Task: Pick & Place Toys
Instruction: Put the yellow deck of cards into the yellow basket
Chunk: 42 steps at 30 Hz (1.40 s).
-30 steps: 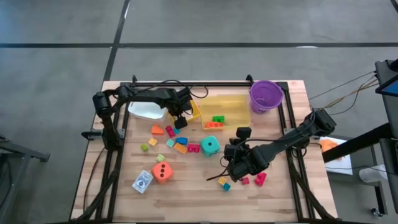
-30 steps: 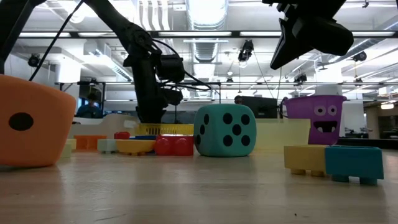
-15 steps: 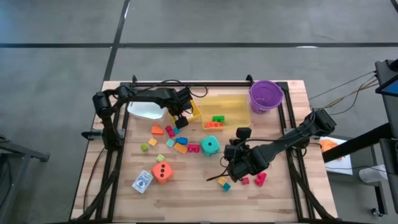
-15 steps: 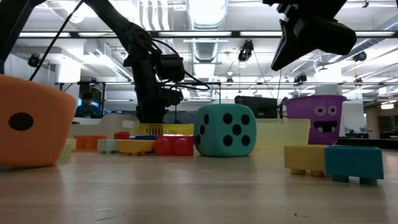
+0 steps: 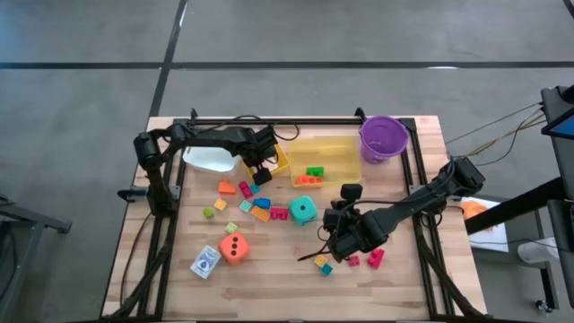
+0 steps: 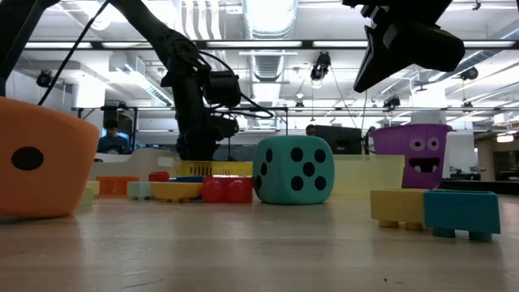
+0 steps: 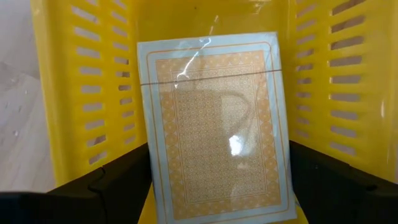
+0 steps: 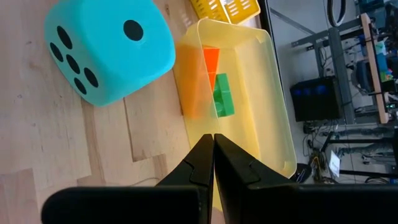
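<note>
My left gripper (image 5: 261, 169) points down into a yellow slotted basket (image 7: 81, 93). An orange-and-white card box (image 7: 214, 124) lies between its open fingers, with the basket's floor and walls behind it. My right gripper (image 8: 213, 155) is shut on nothing and hangs slanted above the table's near right part (image 5: 336, 238). A yellow brick (image 6: 397, 208) and a teal brick (image 6: 462, 212) rest on the wood below it. A teal die (image 5: 303, 210), an orange die (image 5: 235, 248), a blue-white card box (image 5: 205, 261) and loose bricks (image 5: 256, 206) lie on the table. My left gripper comes from above with one finger (image 7: 118, 180) beside each long side of the card box (image 7: 152, 168), at its near end. The edges meet the fingers in the picture, but I cannot tell whether they touch.
A pale yellow bin (image 5: 345, 166) holding a green brick and an orange brick stands at the far middle. A purple bucket (image 5: 383, 137) stands at the far right and a clear bin (image 5: 211, 159) at the far left. Black frame rails run along the table's sides.
</note>
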Each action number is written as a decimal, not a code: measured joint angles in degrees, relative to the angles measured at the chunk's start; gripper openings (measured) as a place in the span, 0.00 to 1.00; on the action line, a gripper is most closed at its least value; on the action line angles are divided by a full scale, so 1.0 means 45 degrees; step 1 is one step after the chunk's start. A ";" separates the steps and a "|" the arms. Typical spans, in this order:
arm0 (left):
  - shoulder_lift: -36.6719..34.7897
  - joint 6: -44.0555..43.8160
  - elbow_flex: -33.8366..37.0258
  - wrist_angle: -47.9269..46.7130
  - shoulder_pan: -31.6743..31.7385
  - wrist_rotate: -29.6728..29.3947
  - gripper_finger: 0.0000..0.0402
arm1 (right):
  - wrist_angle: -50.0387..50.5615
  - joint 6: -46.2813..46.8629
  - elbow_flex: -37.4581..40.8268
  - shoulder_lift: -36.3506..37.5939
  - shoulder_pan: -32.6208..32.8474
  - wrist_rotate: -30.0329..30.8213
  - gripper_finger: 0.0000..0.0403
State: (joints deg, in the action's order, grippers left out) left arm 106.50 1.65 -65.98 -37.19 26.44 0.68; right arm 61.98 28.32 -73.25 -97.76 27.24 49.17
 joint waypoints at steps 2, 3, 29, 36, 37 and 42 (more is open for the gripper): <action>0.0000 0.0010 0.0000 -0.0005 0.0000 -0.0028 0.85 | -0.0002 0.0002 0.0000 0.0000 0.0000 -0.0005 0.02; -0.0004 0.0005 0.0000 -0.0005 0.0000 -0.0050 0.85 | -0.0002 0.0002 0.0000 0.0000 0.0000 -0.0007 0.02; -0.0180 -0.0475 0.0010 -0.0034 0.0002 0.0469 0.85 | -0.0028 0.0001 0.0000 0.0000 0.0000 -0.0030 0.02; -0.0180 -0.0312 0.0010 -0.0082 0.0005 0.0534 0.87 | -0.0029 0.0004 0.0000 0.0000 0.0000 -0.0034 0.02; -0.0180 -0.0274 0.0010 -0.0087 0.0005 0.0552 0.89 | -0.0028 0.0004 0.0000 0.0000 0.0000 -0.0034 0.02; -0.0194 -0.0133 0.0000 -0.0068 0.0005 0.0582 0.98 | -0.0039 0.0004 0.0000 0.0000 0.0000 -0.0044 0.02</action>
State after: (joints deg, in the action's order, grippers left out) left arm 105.62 1.05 -65.98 -37.50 26.46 3.30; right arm 61.80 28.34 -73.25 -97.76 27.25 48.97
